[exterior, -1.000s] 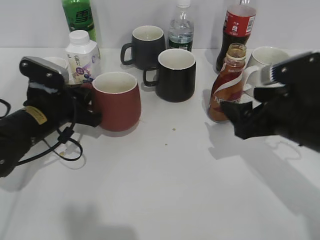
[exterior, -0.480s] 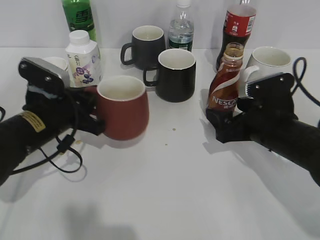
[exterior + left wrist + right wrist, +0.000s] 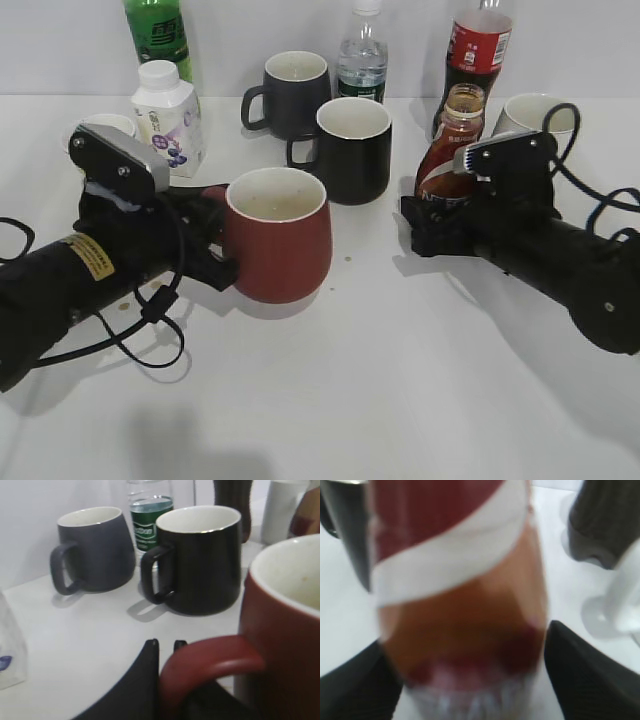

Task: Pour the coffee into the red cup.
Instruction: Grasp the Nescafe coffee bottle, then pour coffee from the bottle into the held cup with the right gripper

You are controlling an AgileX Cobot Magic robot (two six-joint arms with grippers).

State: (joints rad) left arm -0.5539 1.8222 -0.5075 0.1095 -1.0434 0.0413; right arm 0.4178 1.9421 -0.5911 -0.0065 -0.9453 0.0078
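Coffee (image 3: 448, 150) upright, neck up.

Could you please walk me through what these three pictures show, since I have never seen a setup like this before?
This is a two-armed robot at a white table. The wide picture is taken from in front, looking down at a slant. The other two come from small cameras on each arm's wrist, so they look past the grippers.

The left gripper holds the red cup by its handle; in the left wrist picture that handle sits between the dark fingers. The right gripper has a finger on either side of the lower part of the coffee bottle, which fills the right wrist picture, blurred. Whether it grips the bottle firmly I cannot tell.

Behind them stand two black mugs, a water bottle, a cola bottle, a green bottle, a white milk bottle and a white mug.
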